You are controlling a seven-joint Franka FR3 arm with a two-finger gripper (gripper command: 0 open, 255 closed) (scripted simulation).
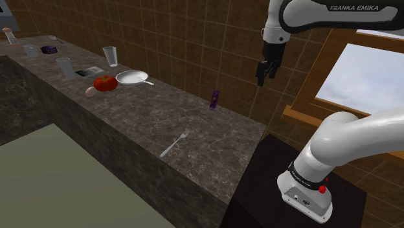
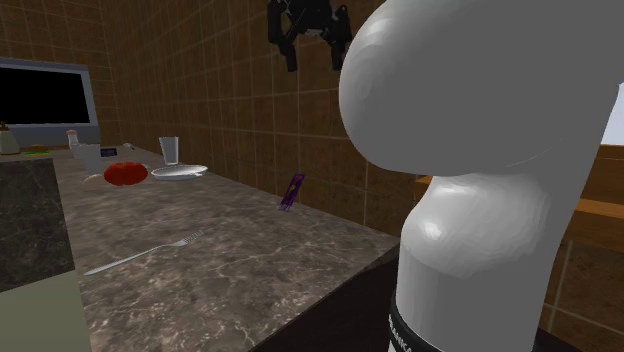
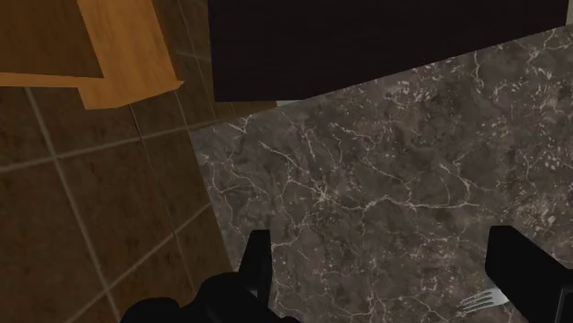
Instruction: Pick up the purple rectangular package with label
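- The purple package [image 1: 214,100] [image 2: 292,190], a slim rectangular pack with a paler label patch on its face, stood on end and slightly tilted at the far edge of the desk [image 1: 129,123], close to the tiled wall [image 1: 181,39]. Whether it touched the wall could not be told.
- In the shoulder view it lay to the right of the white pan [image 1: 131,78] and beyond the fork [image 1: 175,142], well apart from both.
- The black fingers [image 1: 262,71] hung high over the desk's right end, up and to the right of the package in the shoulder view and well clear of it.
- In the wrist view the fingers [image 3: 257,261] stood wide apart with nothing in their grip. Between them lay bare desk, with the tines of the fork [image 3: 487,299] just beside one finger.
- The desk was a dark stone slab veined with pale, marble-like lines. The wall behind it was laid in square brown tiles.
- The fork was thin and silvery. The pan was shallow and round, and a glossy red tomato [image 1: 105,83] sat just to its left.
- A clear tumbler [image 1: 111,56] stood farther back, near the wall.
- A wooden window frame [image 1: 304,116] showed at the right, behind the smooth white arm [image 1: 349,139].
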